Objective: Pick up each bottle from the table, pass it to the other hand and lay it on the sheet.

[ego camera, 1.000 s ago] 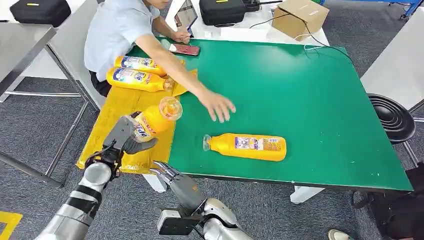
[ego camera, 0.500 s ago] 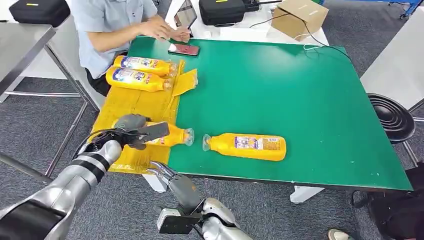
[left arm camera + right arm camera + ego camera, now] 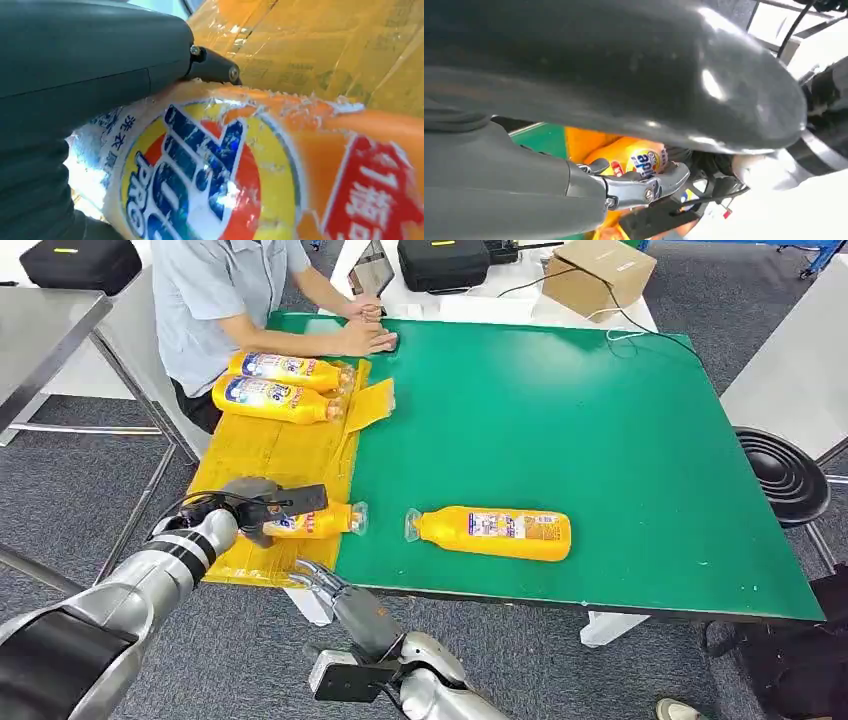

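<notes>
My left hand rests open against an orange bottle that lies on its side at the near end of the yellow sheet, its clear cap toward the green table. Up close the bottle's label sits against my thumb. Two more orange bottles lie side by side at the sheet's far end. Another orange bottle lies on the green table, cap toward the sheet. My right hand hangs below the table's near edge with its fingers apart and nothing in them; it looks up at the bottle by my left hand.
A person sits at the table's far left corner with both hands on a phone. A black case and a cardboard box stand beyond the far edge. A black stool is at the right.
My left hand has brought the bottle from upright down to lying on the sheet. The person's arm drew back from mid-table to the phone.
</notes>
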Controlling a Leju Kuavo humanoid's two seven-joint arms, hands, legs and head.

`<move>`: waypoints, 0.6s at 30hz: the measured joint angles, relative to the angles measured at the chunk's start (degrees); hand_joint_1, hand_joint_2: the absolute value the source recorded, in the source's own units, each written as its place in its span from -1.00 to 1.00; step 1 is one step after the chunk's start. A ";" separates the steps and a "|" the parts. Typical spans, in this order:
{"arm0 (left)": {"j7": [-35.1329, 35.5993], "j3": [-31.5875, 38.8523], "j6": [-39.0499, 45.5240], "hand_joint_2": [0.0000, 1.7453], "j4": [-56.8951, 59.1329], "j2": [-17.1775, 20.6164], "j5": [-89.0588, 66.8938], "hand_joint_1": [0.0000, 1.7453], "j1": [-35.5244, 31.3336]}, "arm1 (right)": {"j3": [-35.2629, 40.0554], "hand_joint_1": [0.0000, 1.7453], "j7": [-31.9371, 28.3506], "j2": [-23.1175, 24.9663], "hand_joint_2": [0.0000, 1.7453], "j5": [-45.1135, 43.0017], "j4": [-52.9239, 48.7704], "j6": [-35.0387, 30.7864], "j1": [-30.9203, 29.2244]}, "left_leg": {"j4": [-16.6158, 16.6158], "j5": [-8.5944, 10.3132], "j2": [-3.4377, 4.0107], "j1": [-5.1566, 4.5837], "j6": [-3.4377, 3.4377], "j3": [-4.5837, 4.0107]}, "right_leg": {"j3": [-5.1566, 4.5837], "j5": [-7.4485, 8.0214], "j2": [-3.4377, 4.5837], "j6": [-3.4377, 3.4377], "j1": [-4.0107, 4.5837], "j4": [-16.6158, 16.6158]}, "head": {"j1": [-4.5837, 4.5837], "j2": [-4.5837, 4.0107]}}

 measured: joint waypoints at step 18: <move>-12.28 7.07 -4.62 1.00 0.96 -0.39 9.03 -1.00 -0.24 | 2.06 -1.00 -0.42 0.09 -1.00 -0.85 1.29 -0.09 -0.60 | 0.00 0.01 -0.04 -0.02 -0.01 0.00 | 0.02 0.00 -0.02 0.00 -0.03 0.04 | 0.00 0.00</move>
